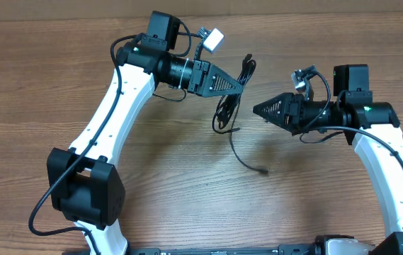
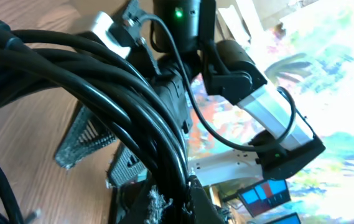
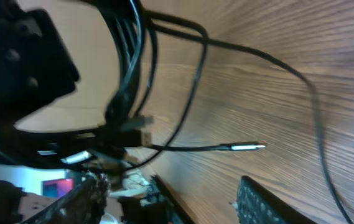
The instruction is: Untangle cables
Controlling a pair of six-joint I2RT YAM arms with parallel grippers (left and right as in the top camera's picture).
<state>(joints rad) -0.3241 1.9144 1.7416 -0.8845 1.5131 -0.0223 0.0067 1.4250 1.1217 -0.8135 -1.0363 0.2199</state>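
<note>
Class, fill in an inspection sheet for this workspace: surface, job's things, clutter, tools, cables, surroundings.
Surface: brown wood-grain table.
Job's things: thin black looped cable bundle, with one strand trailing to a loose plug end.
Clutter: nothing seen.
Tools: left tool shut on the bundle; right tool open, empty, beside the bundle.
Cables: thick black arm cable looping beside the left arm's base.
Surroundings: blurred colourful background in the left wrist view; details unclear.
</note>
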